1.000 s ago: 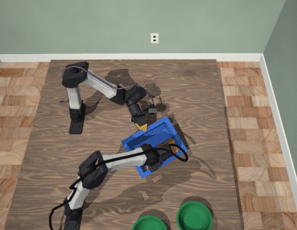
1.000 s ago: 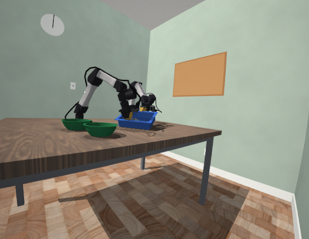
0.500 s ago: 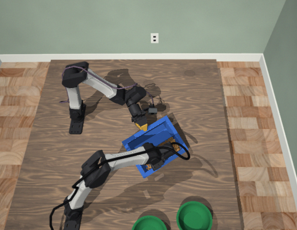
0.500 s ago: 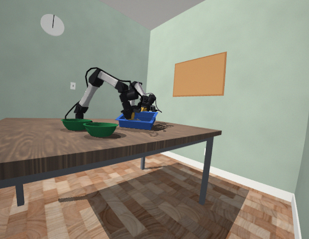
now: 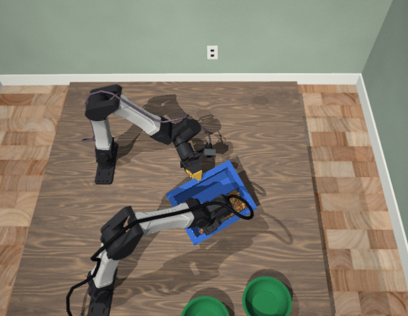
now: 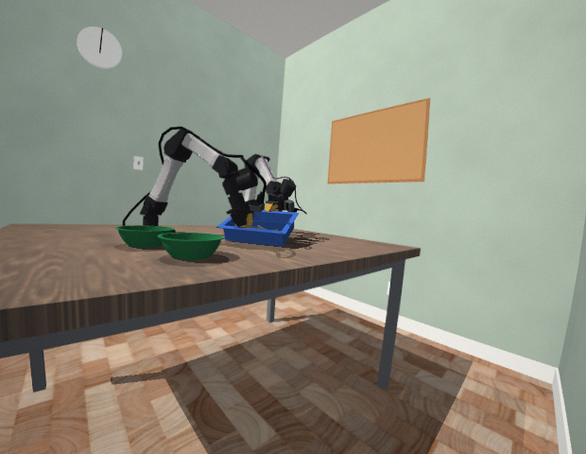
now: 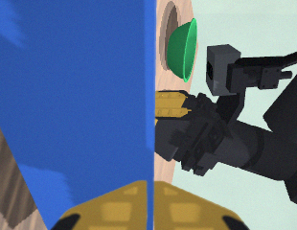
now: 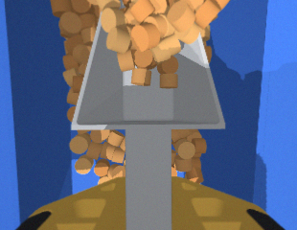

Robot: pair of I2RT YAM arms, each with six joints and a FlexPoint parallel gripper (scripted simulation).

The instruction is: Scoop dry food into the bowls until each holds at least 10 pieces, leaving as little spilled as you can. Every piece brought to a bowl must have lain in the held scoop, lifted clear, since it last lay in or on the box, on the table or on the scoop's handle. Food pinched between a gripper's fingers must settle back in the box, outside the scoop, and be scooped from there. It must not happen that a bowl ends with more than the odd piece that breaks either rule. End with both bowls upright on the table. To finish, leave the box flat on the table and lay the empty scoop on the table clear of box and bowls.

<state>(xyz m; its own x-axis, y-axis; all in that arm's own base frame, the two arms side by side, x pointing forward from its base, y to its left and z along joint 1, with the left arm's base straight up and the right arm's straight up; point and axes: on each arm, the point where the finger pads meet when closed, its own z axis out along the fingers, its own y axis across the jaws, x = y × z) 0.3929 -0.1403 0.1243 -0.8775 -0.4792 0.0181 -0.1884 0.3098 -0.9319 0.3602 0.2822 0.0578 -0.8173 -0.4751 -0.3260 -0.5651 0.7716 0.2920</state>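
The blue box [image 5: 178,191] [image 6: 256,236] [image 8: 280,48] stands mid-table and looks tipped toward its near side, where brown food pieces [image 5: 237,204] [image 8: 74,48] are heaped. My left gripper [image 5: 197,176] [image 6: 270,207] [image 7: 150,189] is shut on the box's far rim. My right gripper [image 8: 148,185] [image 7: 171,104] is inside the box, shut on the handle of the grey scoop [image 8: 148,103]. Several pieces lie in the scoop's front; more lie beside and under it. One green bowl [image 5: 267,301] [image 6: 190,246] is upright with no food visible. The other bowl [image 5: 204,307] [image 6: 146,236] is upright, partly out of the top view.
The right arm [image 5: 165,217] reaches low over the box's near left side, its black cable looping over the food. The left arm [image 5: 137,117] stands beyond the box. Both bowls are near the table's edge, with bare table [image 5: 231,261] between them and the box.
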